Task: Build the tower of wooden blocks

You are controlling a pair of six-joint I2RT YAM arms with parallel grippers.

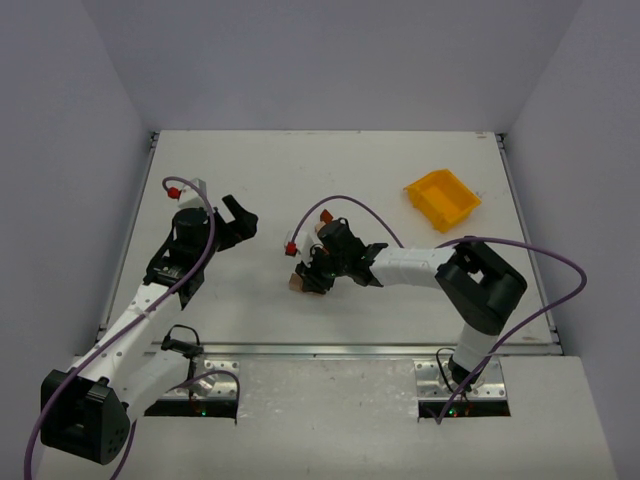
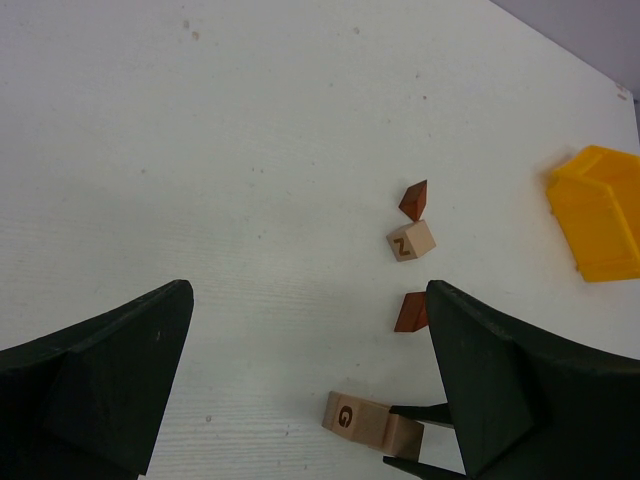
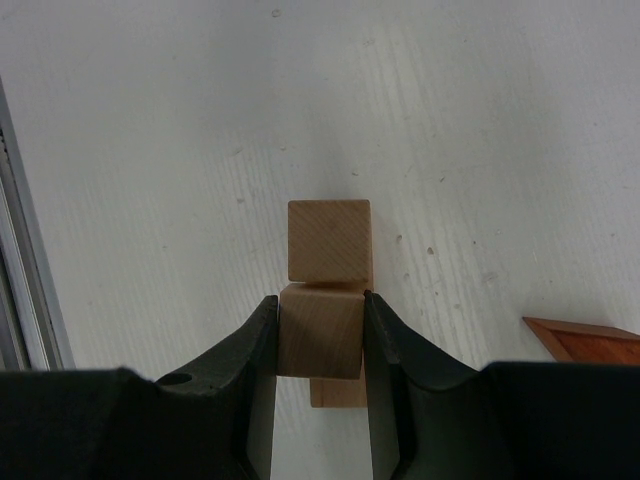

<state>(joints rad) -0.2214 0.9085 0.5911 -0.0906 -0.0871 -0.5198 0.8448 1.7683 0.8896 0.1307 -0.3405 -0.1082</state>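
Pinching a tan block (image 3: 320, 340) from both sides, the right hand (image 3: 320, 300) has its fingers (image 3: 255, 350) flat on the block's side faces, closed only to the block's width. The held block sits low over the tabletop (image 3: 150, 150); I cannot tell whether it touches the surface. A second block (image 3: 329, 240), also tan, lies just beyond the fingertips with its near edge touching the held one. A thin pale strip (image 3: 338, 392) of wood shows under the held block. A brown block (image 3: 585, 340) lies off to the right, apart from the fingers and cut by the frame edge.

Seen from above, this hand is near the middle of the tabletop, with the blocks at its tip on the side toward the left arm. The bin (image 1: 442, 198) stands well apart, toward the far right.

The left hand (image 2: 308, 290) hangs above the tabletop with its fingers spread wide and nothing between them. Its camera shows the tan pair at the bottom edge, and the outer block is marked G. Farther off lie a reddish-brown wedge (image 2: 413, 200) and, just beside it, a tan cube (image 2: 411, 241) bearing a letter. Neither is stacked on anything.
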